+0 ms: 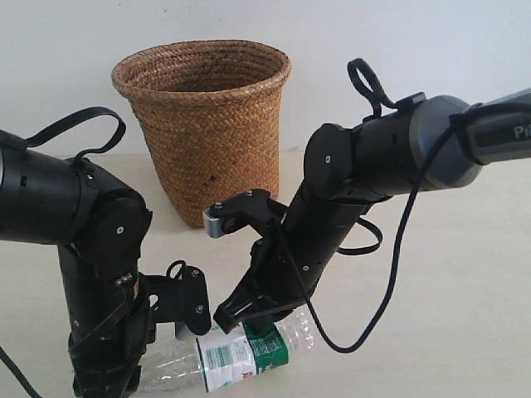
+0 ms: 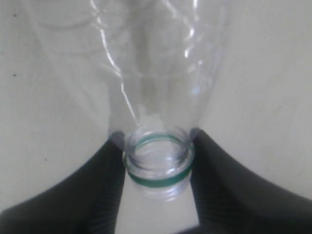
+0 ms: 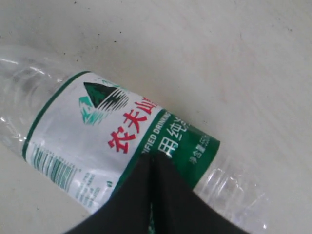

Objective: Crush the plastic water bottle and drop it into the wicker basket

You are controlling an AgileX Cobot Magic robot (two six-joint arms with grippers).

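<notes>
Clear plastic bottle [image 1: 241, 356] flat on the table [image 1: 465, 315], neck pinched between jaws of left gripper [image 2: 157, 146]; jaws of right gripper [image 3: 151, 160] together, tip on label [image 3: 97, 131]; wicker basket [image 1: 203, 124] upright behind.

Clear, capless plastic water bottle [image 1: 241, 358] with green-and-white, red-lettered label, on its side near the bench [image 1: 465, 332] front edge; tall brown wicker basket [image 1: 203, 124] upright toward the back edge.

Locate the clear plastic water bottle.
Exterior view, bottom centre: the clear plastic bottle lies on its side under the right arm's fingers, in front of the tall brown wicker basket.
</notes>
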